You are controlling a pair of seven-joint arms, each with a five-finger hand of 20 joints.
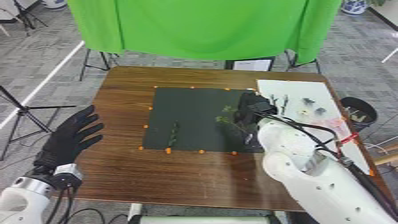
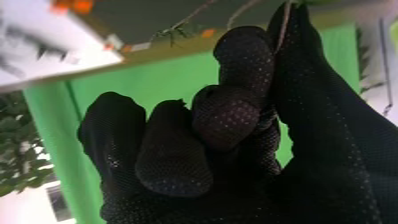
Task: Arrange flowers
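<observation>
The black-gloved right hand (image 1: 255, 106) pinches a thin brown stem (image 2: 284, 25), probably for controlled placing; the black-gloved left hand (image 1: 64, 141) is wide.

Green cloth (image 1: 204, 25), draped beyond the far edge of the brown wooden table (image 1: 124, 100). Black tripod (image 1: 27, 108), standing left of the table on grey floor (image 1: 53, 37). Dark bin (image 1: 357, 112), near the table's right side. Leafy foliage (image 2: 18, 150), beside the cloth.

Rounded white arms (image 1: 306, 175), black cables (image 1: 315, 132), right hand (image 1: 253, 106) in black mesh glove (image 2: 333, 150) with pale dots
</observation>
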